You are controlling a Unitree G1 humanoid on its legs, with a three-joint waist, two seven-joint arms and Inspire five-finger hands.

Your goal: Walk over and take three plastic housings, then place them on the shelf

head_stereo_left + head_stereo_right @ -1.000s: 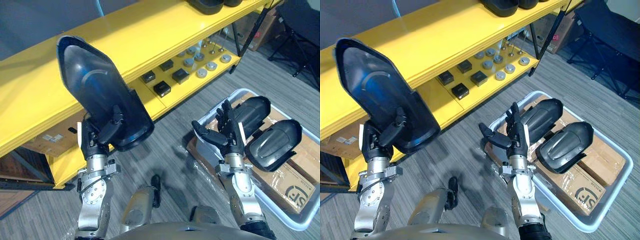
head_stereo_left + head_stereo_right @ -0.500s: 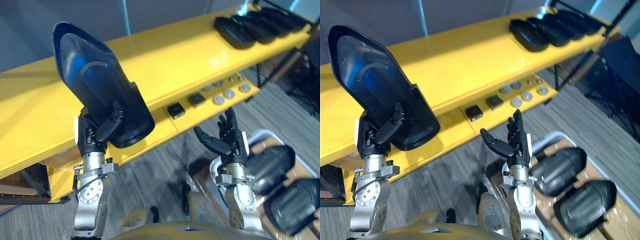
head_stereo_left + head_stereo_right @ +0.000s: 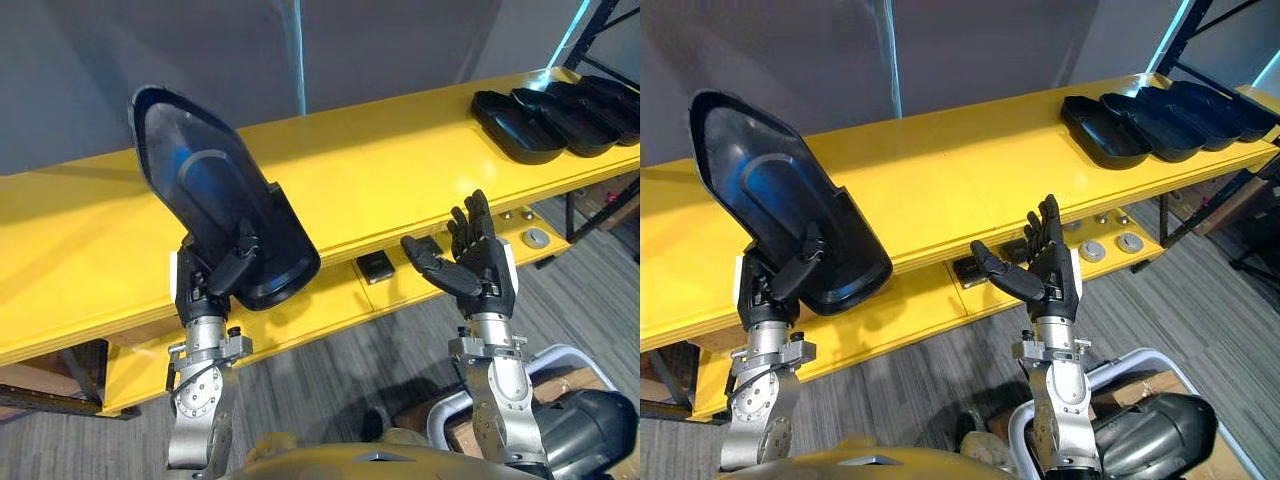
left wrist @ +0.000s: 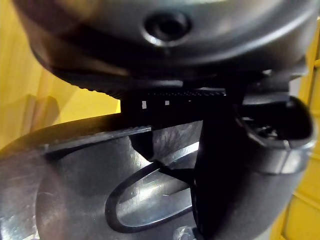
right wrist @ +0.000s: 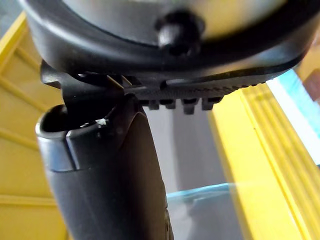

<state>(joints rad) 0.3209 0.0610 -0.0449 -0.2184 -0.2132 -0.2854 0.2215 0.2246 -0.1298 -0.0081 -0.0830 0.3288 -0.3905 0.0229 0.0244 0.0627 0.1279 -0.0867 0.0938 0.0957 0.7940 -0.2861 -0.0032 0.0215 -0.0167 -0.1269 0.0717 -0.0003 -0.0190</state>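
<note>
My left hand [image 3: 212, 283] is shut on a large black plastic housing [image 3: 215, 205], held upright with its hollow side toward me, in front of the yellow shelf [image 3: 380, 170]. Its thumb [image 4: 235, 165] presses on the housing's inner face [image 4: 75, 175]. My right hand [image 3: 475, 265] is raised, open and holding nothing, before the shelf's front edge. A row of several black housings [image 3: 1150, 120] lies on the shelf top at the far right. Another housing [image 3: 1155, 435] lies in a grey bin [image 3: 1120, 365] by my right side on the floor.
A lower yellow shelf level [image 3: 940, 300] carries small black blocks [image 3: 376, 266] and round metal parts [image 3: 1130, 243]. A grey wall [image 3: 200, 60] stands behind the shelf. Bare yellow shelf top stretches between my two hands. The floor is grey planking.
The whole picture has shifted: the shelf now sits lower and closer, and the bin has slid to the lower right corner. Both hands have risen and turned, the left still holding the housing.
</note>
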